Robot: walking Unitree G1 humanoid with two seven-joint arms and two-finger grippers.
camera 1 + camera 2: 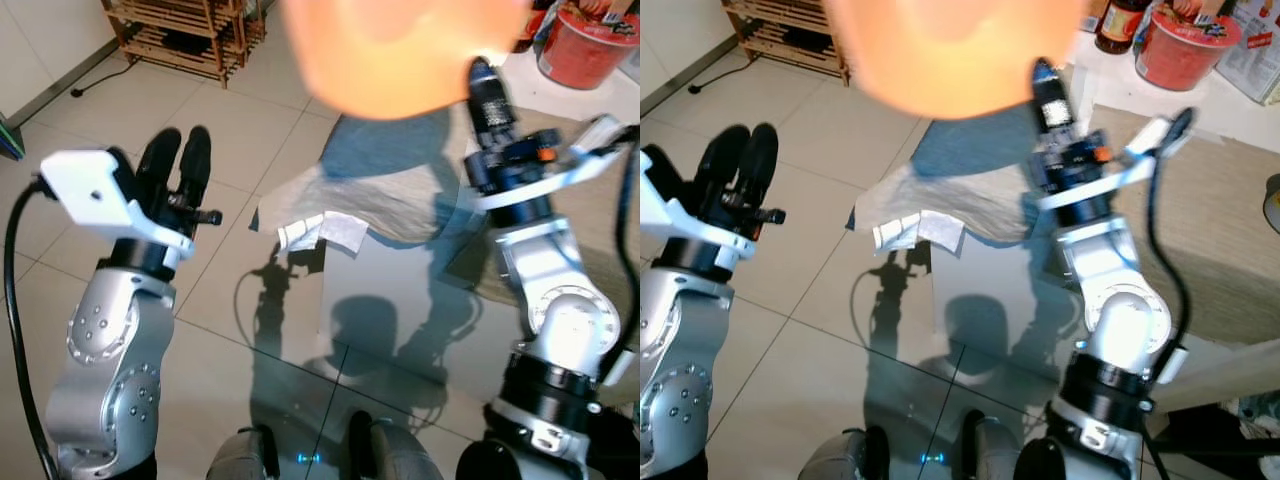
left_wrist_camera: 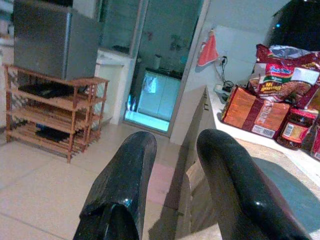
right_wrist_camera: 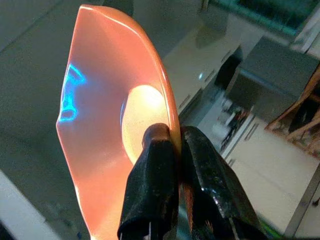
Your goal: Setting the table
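An orange plate point(image 1: 400, 50) is held up high, close to my head camera, blurred and hiding what lies behind it. My right gripper point(image 1: 485, 75) is shut on its rim; in the right wrist view the two black fingers point(image 3: 150, 165) pinch the plate's edge point(image 3: 100, 125) from both sides. My left gripper point(image 1: 178, 150) is raised at the left over the tiled floor, open and holding nothing; its two fingers point(image 2: 125, 180) stand apart. The beige table top point(image 1: 1230, 230) lies to my right.
On a white surface point(image 1: 1200, 100) at the far right stand a red tub point(image 1: 590, 45), a dark jar point(image 1: 1122, 25) and snack packs point(image 2: 280, 85). A wooden rack point(image 1: 185, 30) stands at the far left. Grey-blue cloth point(image 1: 390, 190) and a crumpled white sheet point(image 1: 325, 232) lie low ahead.
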